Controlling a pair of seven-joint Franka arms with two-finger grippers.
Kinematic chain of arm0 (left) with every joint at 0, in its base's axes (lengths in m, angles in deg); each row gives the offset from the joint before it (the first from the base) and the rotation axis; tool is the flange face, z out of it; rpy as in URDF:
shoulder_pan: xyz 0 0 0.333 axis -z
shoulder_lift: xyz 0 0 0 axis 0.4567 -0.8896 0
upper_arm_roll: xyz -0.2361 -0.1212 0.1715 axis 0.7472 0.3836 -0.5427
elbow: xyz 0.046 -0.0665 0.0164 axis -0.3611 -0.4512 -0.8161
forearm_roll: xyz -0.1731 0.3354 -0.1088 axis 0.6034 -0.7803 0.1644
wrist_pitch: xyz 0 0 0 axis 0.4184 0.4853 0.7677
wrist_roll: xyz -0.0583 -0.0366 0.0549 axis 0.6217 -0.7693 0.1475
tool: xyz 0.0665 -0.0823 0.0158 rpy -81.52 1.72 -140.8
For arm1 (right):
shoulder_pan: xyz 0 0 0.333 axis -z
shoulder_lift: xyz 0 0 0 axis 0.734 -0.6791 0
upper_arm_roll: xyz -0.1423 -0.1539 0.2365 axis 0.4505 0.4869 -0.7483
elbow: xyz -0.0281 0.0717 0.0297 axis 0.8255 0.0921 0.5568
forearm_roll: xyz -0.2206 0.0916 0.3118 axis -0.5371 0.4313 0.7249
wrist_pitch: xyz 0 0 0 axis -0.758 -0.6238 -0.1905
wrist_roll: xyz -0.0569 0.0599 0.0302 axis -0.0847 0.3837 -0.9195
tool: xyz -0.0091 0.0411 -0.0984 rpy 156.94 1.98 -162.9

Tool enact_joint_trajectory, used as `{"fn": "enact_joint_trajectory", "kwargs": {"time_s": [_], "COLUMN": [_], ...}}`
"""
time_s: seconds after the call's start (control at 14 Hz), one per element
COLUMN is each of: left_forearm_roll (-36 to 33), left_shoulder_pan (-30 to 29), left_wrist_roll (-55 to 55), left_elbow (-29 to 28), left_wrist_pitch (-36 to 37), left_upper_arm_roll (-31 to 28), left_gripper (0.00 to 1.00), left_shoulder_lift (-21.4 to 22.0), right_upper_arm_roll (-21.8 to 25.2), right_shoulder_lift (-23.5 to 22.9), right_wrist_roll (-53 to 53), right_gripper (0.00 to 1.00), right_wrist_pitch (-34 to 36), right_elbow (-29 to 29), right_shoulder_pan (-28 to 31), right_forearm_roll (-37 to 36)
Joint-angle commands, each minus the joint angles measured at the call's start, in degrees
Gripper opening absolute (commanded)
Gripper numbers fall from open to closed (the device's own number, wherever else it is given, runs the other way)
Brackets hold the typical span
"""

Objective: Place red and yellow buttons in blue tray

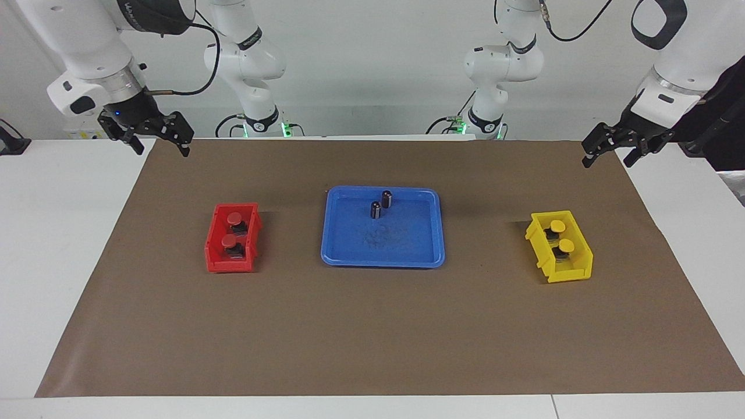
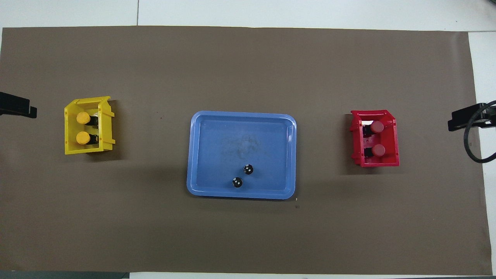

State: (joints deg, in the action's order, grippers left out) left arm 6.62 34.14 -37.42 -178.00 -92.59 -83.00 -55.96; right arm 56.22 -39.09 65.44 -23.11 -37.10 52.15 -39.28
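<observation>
Both hands, left hand (image 1: 606,152) and right hand (image 1: 156,137), hang open, waiting. Nothing's moved yet: red buttons (image 1: 234,229) and yellow buttons (image 1: 560,236) need lifting into the blue tray (image 1: 349,256).

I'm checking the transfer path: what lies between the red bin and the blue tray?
Only bare brown paper lies between the red bin and the blue tray, plain in the overhead view.
</observation>
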Motion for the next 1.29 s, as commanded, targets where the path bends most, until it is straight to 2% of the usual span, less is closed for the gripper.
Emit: {"fn": "enact_joint_trajectory", "kwargs": {"time_s": [0.0,0.79,0.86,1.0,1.14,1.21], "left_forearm_roll": [0.0,0.0,0.0,0.0,0.0,0.0], "left_shoulder_pan": [-0.3,-0.3,-0.3,-0.3,-0.3,-0.3], "left_wrist_roll": [0.9,0.9,0.9,0.9,0.9,0.9], "left_elbow": [-1.6,-1.6,-1.6,-1.6,-1.6,-1.6], "left_wrist_pitch": [0.5,0.5,0.5,0.5,0.5,0.5], "left_upper_arm_roll": [0.1,0.1,0.1,0.1,0.1,0.1], "left_gripper": [1.00,1.00,1.00,1.00,1.00,1.00], "left_shoulder_lift": [1.6,1.6,1.6,1.6,1.6,1.6], "right_upper_arm_roll": [-0.5,-0.7,-0.8,-2.5,-2.5,-2.6], "right_shoulder_lift": [-0.4,-0.4,-0.5,-0.5,-3.0,-4.4], "right_wrist_roll": [-1.1,-1.1,-1.2,-0.3,0.4,0.3], "right_gripper": [1.00,1.00,1.00,1.00,1.00,0.96], "right_wrist_pitch": [-0.4,-2.8,-3.8,-10.2,-14.1,-15.6], "right_elbow": [0.7,0.1,-0.2,-3.6,-4.5,-4.8], "right_shoulder_pan": [0.6,0.1,0.1,-0.7,-1.2,-1.1], "right_forearm_roll": [0.3,0.0,0.1,0.3,0.9,1.0]}}
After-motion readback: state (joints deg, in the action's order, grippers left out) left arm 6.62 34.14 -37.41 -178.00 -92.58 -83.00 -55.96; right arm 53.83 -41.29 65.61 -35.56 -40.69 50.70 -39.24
